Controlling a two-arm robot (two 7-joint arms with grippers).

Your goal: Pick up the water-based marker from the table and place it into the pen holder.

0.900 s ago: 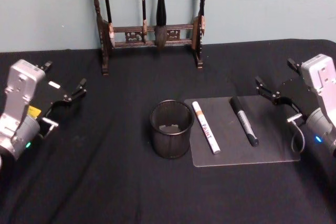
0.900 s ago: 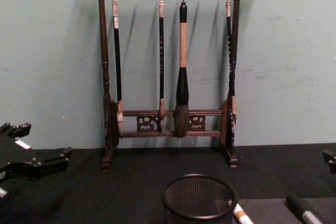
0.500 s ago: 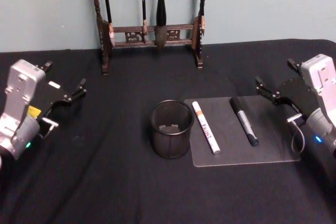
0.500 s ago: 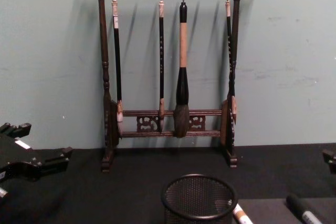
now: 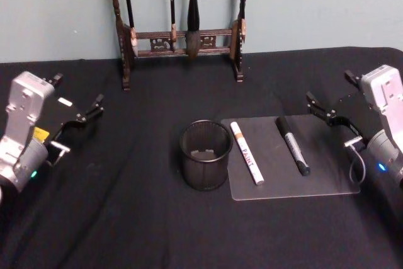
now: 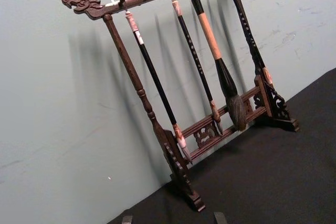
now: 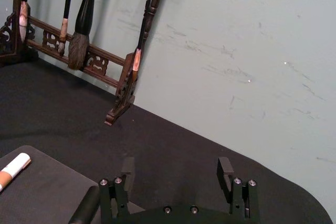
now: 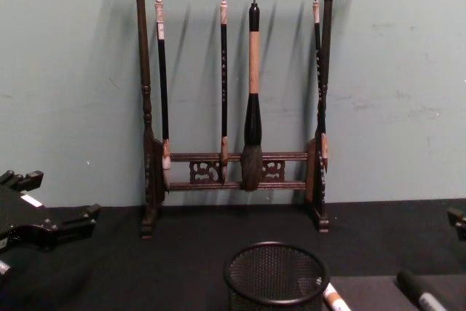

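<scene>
your left gripper point(image 5: 78, 92) hangs over the black cloth at the left edge of the head view, fingers spread wide with nothing between them. your right gripper point(image 5: 328, 86) sits at the right edge of that view, just past the far right corner of the clear mat point(image 5: 327, 177), its fingers also spread and empty. the pen holder point(image 5: 205, 164) stands upright at the centre of the frame, touching or nearly touching the mat's left edge, with no pen in it. two markers lie flat on the mat. the white marker point(image 5: 246, 152), orange-banded and printed "paint", is just right of the holder. the black marker point(image 5: 293, 145) lies further right, apart from it and nearer your right gripper. you cannot tell from the frames which of the two is water-based. the brush rack point(image 5: 182, 36) stands at the top centre against the wall, well behind everything.
</scene>
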